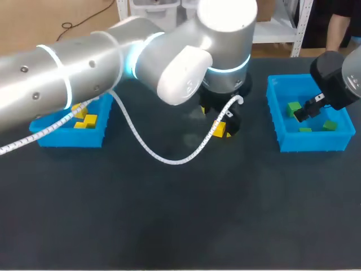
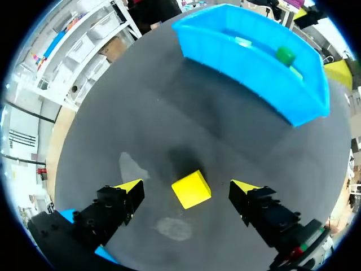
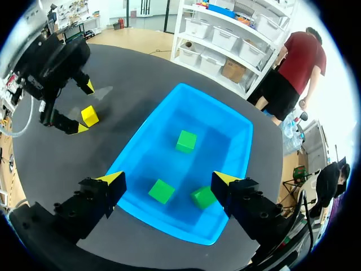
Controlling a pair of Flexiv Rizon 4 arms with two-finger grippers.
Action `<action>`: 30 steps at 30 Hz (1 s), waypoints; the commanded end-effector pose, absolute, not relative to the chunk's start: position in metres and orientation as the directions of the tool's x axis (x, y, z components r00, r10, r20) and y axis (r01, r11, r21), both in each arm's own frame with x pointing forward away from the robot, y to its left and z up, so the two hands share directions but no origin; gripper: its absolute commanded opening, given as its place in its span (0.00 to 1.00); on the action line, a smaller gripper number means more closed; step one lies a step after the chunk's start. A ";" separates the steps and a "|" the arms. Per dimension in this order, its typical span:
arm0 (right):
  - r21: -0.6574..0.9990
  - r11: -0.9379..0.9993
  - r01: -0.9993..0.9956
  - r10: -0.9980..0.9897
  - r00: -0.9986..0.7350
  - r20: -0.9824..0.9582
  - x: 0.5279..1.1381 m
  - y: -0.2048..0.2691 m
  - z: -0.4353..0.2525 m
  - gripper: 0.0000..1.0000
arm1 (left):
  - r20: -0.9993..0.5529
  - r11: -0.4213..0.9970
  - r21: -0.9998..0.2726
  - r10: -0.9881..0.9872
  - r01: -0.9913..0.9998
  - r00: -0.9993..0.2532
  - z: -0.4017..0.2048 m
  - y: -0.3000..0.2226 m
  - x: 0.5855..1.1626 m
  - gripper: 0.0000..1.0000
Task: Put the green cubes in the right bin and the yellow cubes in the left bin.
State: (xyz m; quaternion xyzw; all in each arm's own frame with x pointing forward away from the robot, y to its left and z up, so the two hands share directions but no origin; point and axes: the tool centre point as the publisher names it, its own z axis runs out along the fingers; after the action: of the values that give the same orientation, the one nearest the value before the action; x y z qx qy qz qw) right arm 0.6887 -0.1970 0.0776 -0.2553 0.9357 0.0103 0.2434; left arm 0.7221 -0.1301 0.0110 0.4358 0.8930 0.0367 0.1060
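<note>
Fingers [image 2: 127, 195] of the left gripper [image 2: 186, 187] stand wide apart in the left wrist view. A small yellow cube [image 2: 192, 190] sits on the dark grey table [image 2: 141, 124] between them, with a gap on each side, touching neither. The head view hides some of this: the left arm's bulky wrist covers the left gripper [image 1: 220, 127], but most of the yellow cube shows beneath it, near a white coiled cable [image 1: 169, 159]. The right wrist view shows the same pair from the side, the small yellow cube [image 3: 89, 116] low between the two tips.

That view also looks straight down into the blue plastic right bin [image 3: 169, 99], where three green cubes [image 3: 186, 141] lie apart from one another. The right gripper [image 3: 168, 180] hangs above the bin with its fingers spread and nothing between them. In the head view its fingers can be made out.

The head view shows the blue plastic left bin [image 1: 67, 138], at the table's left side, with several yellow cubes [image 1: 87, 119] inside.
</note>
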 end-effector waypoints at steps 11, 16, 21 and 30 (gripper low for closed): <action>-0.109 0.871 -0.479 -0.471 -0.750 -0.465 0.687 -0.197 0.077 1.00 | -0.119 0.690 0.074 0.723 0.720 -0.680 -0.007 -0.128 0.732 1.00; -0.109 0.871 -0.479 -0.471 -0.750 -0.465 0.687 -0.197 0.077 1.00 | -0.118 0.696 0.080 0.718 0.714 -0.686 -0.012 -0.132 0.734 1.00; -0.109 0.871 -0.479 -0.471 -0.750 -0.465 0.687 -0.197 0.077 1.00 | -0.115 0.702 0.085 0.712 0.708 -0.692 -0.016 -0.133 0.735 0.00; -0.109 0.871 -0.479 -0.471 -0.750 -0.465 0.687 -0.197 0.077 1.00 | -0.115 0.699 0.082 0.714 0.710 -0.690 -0.012 -0.122 0.733 0.00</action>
State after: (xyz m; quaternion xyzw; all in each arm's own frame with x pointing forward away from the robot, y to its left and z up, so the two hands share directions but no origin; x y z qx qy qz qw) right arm 0.6887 -0.1969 0.0776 -0.2553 0.9357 0.0103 0.2433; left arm 0.7328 -0.1273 -0.0159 0.3864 0.9196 0.0189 0.0687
